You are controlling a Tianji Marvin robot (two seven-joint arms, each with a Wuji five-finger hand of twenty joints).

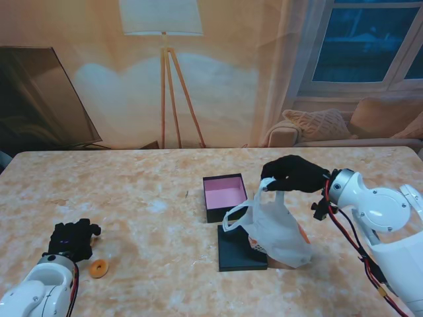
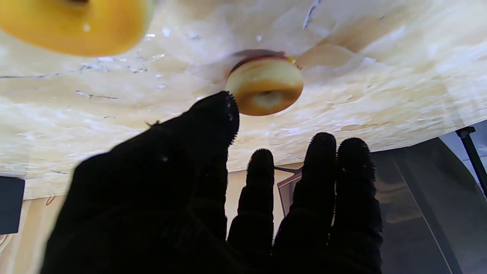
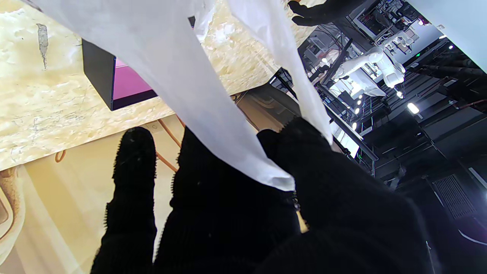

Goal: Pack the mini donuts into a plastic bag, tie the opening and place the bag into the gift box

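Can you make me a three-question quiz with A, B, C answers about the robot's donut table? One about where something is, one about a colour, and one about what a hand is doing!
1. Where is the donut on the table?
A. Inside the gift box
B. By the left hand
C. On the box lid

2. What colour is the gift box inside?
A. Pink
B. Green
C. Blue

3. What is the right hand doing?
A. Resting flat
B. Holding a donut
C. Holding the plastic bag's handle

Answers:
B, the donut lies beside the left hand.
A, the gift box has a pink lining.
C, the right hand pinches the plastic bag up by a handle.
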